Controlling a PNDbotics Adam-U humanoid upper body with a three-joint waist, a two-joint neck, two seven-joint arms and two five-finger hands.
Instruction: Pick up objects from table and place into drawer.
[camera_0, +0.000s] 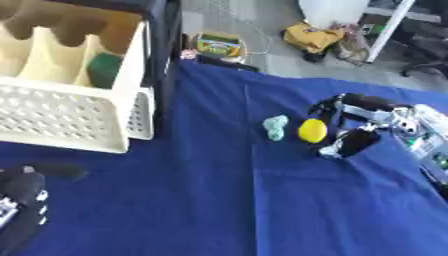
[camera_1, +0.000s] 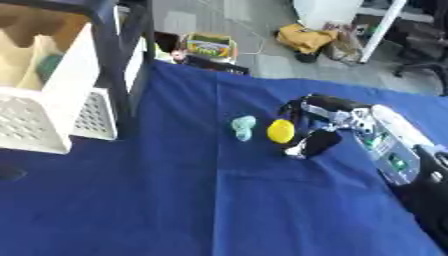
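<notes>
One green thing already lies in the white drawer, so the task looks partly done. Near the drawer's lower left, the left hand rests idle; whether it is open I cannot tell. Well right of the drawer, on the blue desk, a pale green lump and a yellow ball wait. The right hand is spread beside the ball, grasping nothing.

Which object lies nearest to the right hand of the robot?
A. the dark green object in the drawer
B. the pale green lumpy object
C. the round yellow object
C: the round yellow object lies just beside the right hand; the pale green lumpy object lies beyond it.
</notes>
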